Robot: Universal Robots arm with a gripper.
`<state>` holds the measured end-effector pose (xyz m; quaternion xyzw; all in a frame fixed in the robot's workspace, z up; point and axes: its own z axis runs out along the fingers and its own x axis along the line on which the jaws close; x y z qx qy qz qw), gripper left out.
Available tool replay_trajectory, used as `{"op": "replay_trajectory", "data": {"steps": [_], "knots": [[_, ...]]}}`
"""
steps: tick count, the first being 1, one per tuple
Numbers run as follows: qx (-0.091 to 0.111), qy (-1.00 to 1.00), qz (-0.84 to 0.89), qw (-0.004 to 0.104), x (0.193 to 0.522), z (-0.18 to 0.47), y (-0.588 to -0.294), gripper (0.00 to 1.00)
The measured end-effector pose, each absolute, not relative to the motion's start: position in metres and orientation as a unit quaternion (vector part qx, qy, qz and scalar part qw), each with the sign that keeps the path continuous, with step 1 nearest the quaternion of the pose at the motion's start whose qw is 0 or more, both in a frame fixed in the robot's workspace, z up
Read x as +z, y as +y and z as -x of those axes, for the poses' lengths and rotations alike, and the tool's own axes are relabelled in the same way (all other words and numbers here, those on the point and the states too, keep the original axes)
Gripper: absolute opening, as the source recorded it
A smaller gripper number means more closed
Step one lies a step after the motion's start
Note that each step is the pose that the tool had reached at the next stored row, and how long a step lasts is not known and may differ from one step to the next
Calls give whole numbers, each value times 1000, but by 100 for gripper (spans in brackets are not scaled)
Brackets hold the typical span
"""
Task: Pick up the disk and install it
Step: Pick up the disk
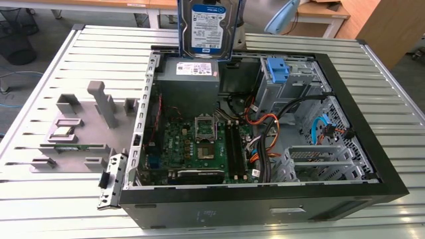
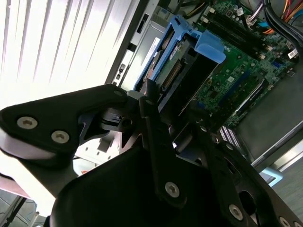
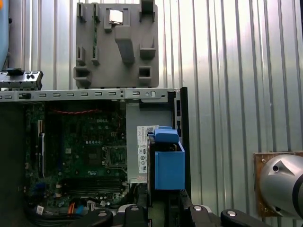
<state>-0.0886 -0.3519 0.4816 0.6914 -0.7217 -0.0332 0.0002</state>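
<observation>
Exterior view: a rectangular silver-grey disk (image 1: 206,27) with a white-and-blue label, framed by a blue plastic bracket, hangs upright in the air. It is over the far edge of the open black computer case (image 1: 391,186), above the grey metal power-supply box (image 1: 189,74).
Step in hand: judged to be the carry of the disk toward its bay, as it is seated in nothing.
Doing it well: hold the disk square to the silver metal drive cage (image 1: 302,82), where a bare blue plastic bracket (image 1: 275,69) sits. Pass above the orange and black cables (image 1: 265,124) and the green motherboard (image 1: 199,144). Go slowly, since the grip seems to sit at one end of the disk.
Pincer: in the second wrist view the black pincer (image 2: 176,113) is narrowed onto the connector end of the disk, with its fingers (image 2: 154,123) against the bracket.
Tabletop: the grey slatted metal tabletop (image 1: 59,209) carries the case and a grey moulded fixture (image 1: 73,124), which is well apart from the disk.
</observation>
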Motion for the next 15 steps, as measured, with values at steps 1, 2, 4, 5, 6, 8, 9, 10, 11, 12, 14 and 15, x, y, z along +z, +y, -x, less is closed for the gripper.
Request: {"op": "replay_trajectory", "data": {"steps": [1,2,4,5,6,8,9,10,11,12,14,15], "knots": [[-33,-722,-691,0,482,87,-352,35],[-33,-722,-691,0,482,86,-352,35],[-33,-722,-691,0,482,84,-352,35],[-33,-722,-691,0,482,83,-352,35],[-33,-722,-691,0,482,82,-352,35],[-33,-722,-691,0,482,80,-352,35],[-33,-722,-691,0,482,80,-352,35],[-33,-722,-691,0,482,79,-352,35],[-33,-722,-691,0,482,78,-352,35],[-33,-722,-691,0,482,78,-352,35],[-33,-722,-691,0,482,77,-352,35],[-33,-722,-691,0,482,77,-352,35]]}}
